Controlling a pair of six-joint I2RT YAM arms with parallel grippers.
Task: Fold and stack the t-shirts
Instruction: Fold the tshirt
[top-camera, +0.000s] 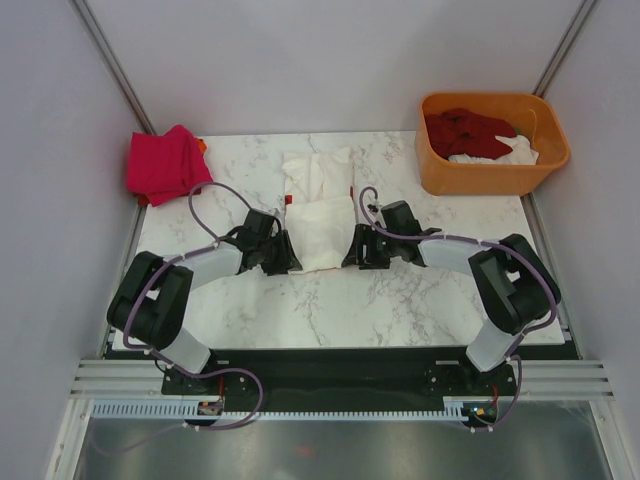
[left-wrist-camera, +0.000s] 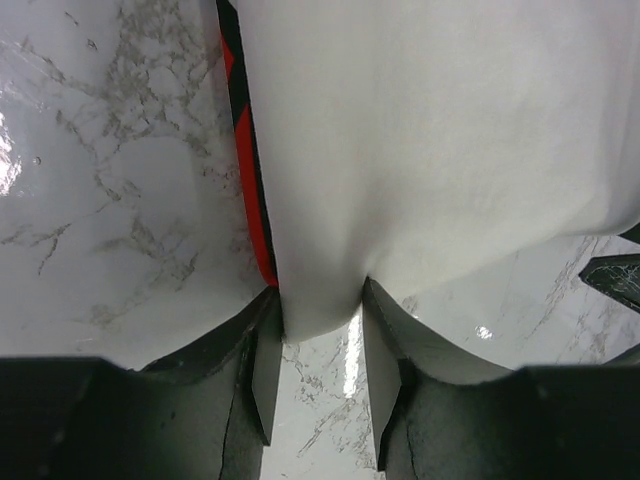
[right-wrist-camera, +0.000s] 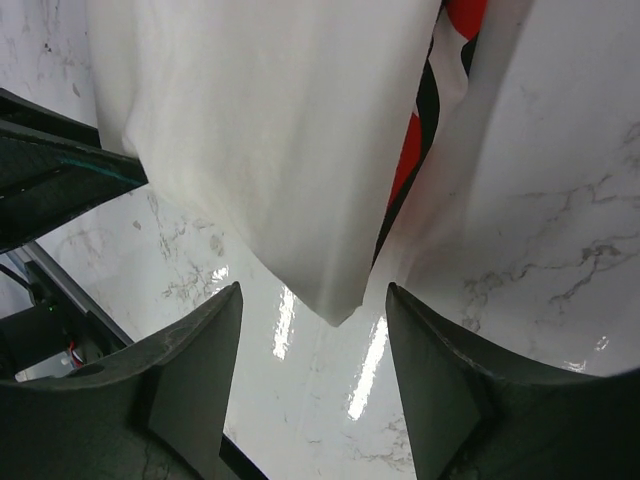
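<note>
A white t-shirt (top-camera: 318, 180) lies flat in the middle of the tabletop (top-camera: 400, 300). The part of it lower in the frame looks folded over, so it is thicker and brighter there. That part sits between the two arms.

The left fingers (top-camera: 287, 255) are at the left side of the fold. The right fingers (top-camera: 350, 255) are at the right side of it.

In the left wrist view, a corner of the white cloth sits between the two fingers. The cloth touches both of them at their tips. Shiny tabletop shows between the fingers lower in the frame. I cannot tell if these fingers are squeezing the cloth or only sitting beside it. A red and black print (left-wrist-camera: 248, 180) runs along the left edge of the cloth, under the top layer.

In the right wrist view, the fingers are spread wide and hold nothing. A corner of the white cloth points down into the gap between them and touches neither one. The print shows again at the upper right of this view.

A pink-red t-shirt (top-camera: 165, 163) lies folded at the upper left of the top view. An orange tub (top-camera: 440, 170) stands at the upper right. Inside it a dark red t-shirt (top-camera: 468, 130) lies on top of another white t-shirt (top-camera: 500, 153).
</note>
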